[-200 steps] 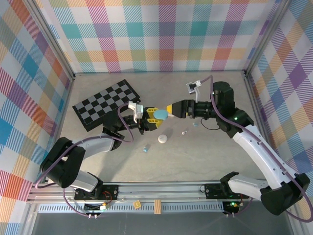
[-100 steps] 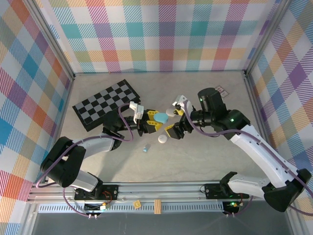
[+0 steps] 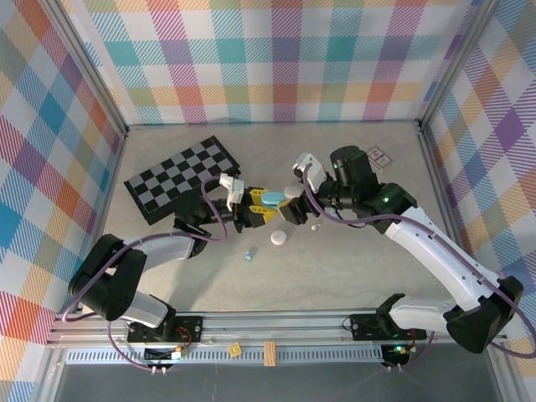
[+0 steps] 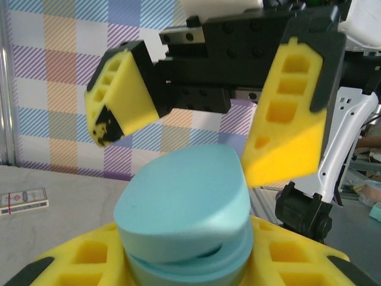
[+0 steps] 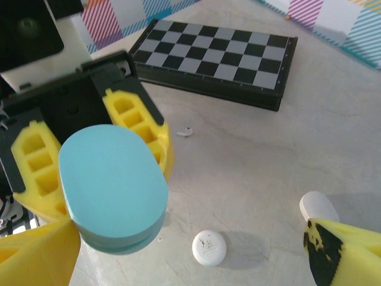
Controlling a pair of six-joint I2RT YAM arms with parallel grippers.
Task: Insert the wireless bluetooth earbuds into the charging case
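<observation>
Left wrist view.

Item 1, right gripper (image 4: 199, 128): jaws spread wide and holding nothing. It has 1 yellow pad at 10 o'clock and 1 at 2 o'clock above the blue charging case (image 4: 184, 202), both clear of it. As I judge it, the lid needs lifting next. I would descend squarely, catch only the upper shell at its seam, and pry gently against the other arm's hold.

Item 2, left gripper (image 4: 187, 265): clamped on the case's lower half.

Item 3, top external view, read from the case:
- 1 white earbud (image 3: 315, 226) at 4 o'clock
- 1 pale blue earbud (image 3: 249, 252) near 7 o'clock
- white case (image 3: 278, 238) at 6 o'clock
- chessboard (image 3: 180, 177) at 9 o'clock
</observation>
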